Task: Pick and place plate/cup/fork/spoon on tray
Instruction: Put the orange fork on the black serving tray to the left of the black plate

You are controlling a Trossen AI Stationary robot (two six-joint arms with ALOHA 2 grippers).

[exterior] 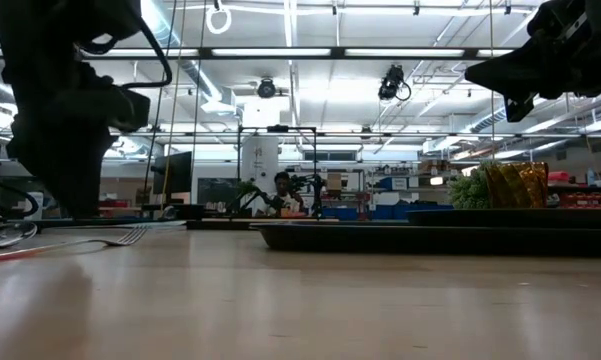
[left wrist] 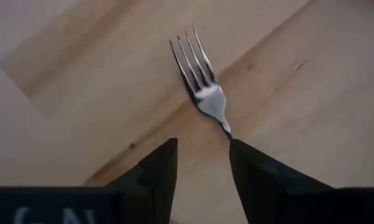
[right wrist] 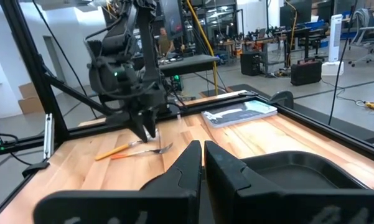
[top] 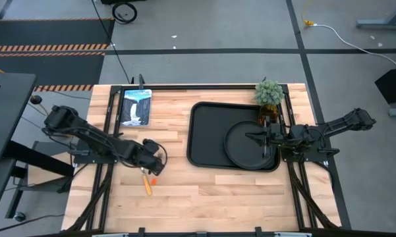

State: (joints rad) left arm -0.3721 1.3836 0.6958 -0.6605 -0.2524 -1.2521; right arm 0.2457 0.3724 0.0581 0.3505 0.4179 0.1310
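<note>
Overhead, the left end effector (top: 153, 162) is lowered over the fork (top: 147, 181) on the bare wooden worktop (top: 204, 194), well left of the tray (top: 204, 135). In the left wrist view its fingers (left wrist: 158, 168) stand narrowly apart, the right one over the neck of the fork (left wrist: 202, 81), whose tines lie flat on the wood; they are not closed on it. A second orange-handled utensil lies just beside the fork (right wrist: 152, 149) in the right wrist view. The plate (top: 240, 143) rests inside the tray at its right side. The right end effector (top: 262, 139) hovers over the plate, fingers (right wrist: 187, 165) pressed together, holding nothing. A small potted plant (top: 269, 93) and a book (top: 136, 107) sit along the far edge.
</note>
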